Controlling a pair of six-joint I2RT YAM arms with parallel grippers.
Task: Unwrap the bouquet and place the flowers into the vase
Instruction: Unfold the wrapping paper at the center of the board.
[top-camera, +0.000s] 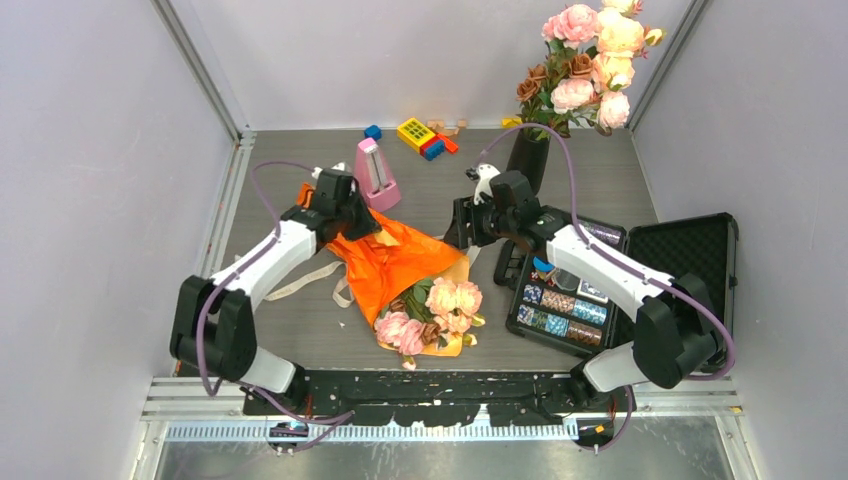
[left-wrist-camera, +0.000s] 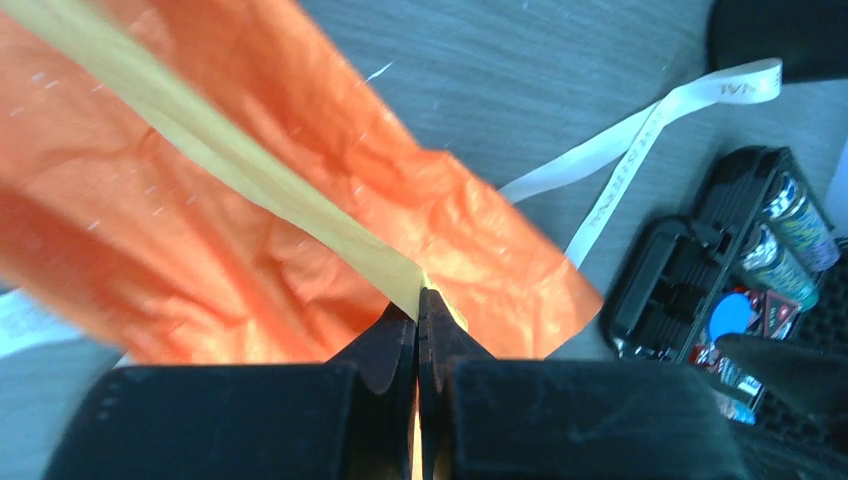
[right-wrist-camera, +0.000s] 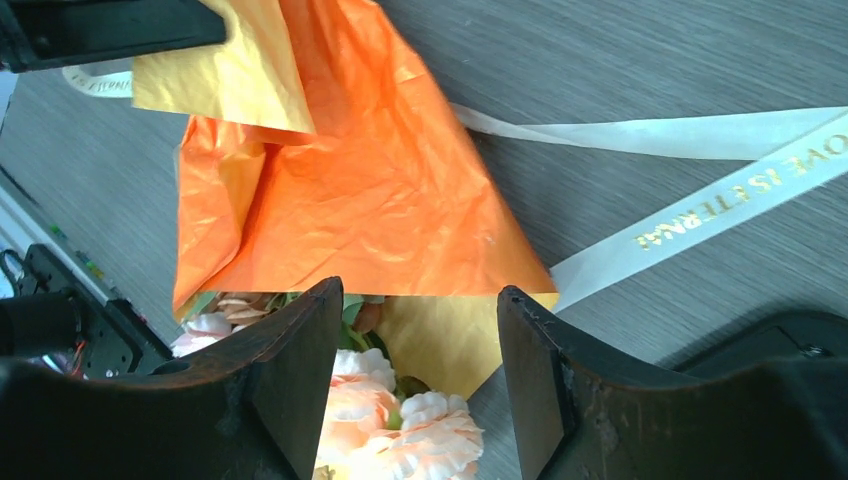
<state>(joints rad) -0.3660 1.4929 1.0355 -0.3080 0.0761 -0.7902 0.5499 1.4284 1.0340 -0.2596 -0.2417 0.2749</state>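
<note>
**Inspector:** Which step is in hand?

**Assessor:** The unwrapping, in my judgement. The bouquet (top-camera: 420, 290) lies on its side mid-desk (top-camera: 320, 335), between the two arms, with its blooms toward the arm bases. The cream ribbon (right-wrist-camera: 720, 200) lies loose and flat on the grey wood-grain surface, not around the wrap.

**Inspector:** The hands?

**Assessor:** Left hand (left-wrist-camera: 420, 305): jaws pressed fully together, pinching a pale yellow edge of the wrapping paper (left-wrist-camera: 250, 230) at the end away from the blooms. Right hand (right-wrist-camera: 420, 297): jaws well apart, holding nothing, hovering over the sheet's lower edge where the flowers (right-wrist-camera: 400, 440) show.

**Inspector:** Materials?

**Assessor:** The paper is thin and crinkled, orange with a yellow face. I judge it liable to tear or slip under a hard pull. The roses are pink and peach with soft ruffled heads and green leaves. Their stems are hidden beneath the sheet. The ribbon is smooth and flat, with gold lettering.

**Inspector:** Next move?

**Assessor:** The left hand should peel the sheet up and away. The right hand should pin or take the stems, so the bunch is not dragged along. After that comes the vase (top-camera: 530, 155), which is tall, slim and glossy black. It stands at the far right, well apart from the bouquet, with other roses already in it. Its narrow neck calls for stems gathered and upright
</note>
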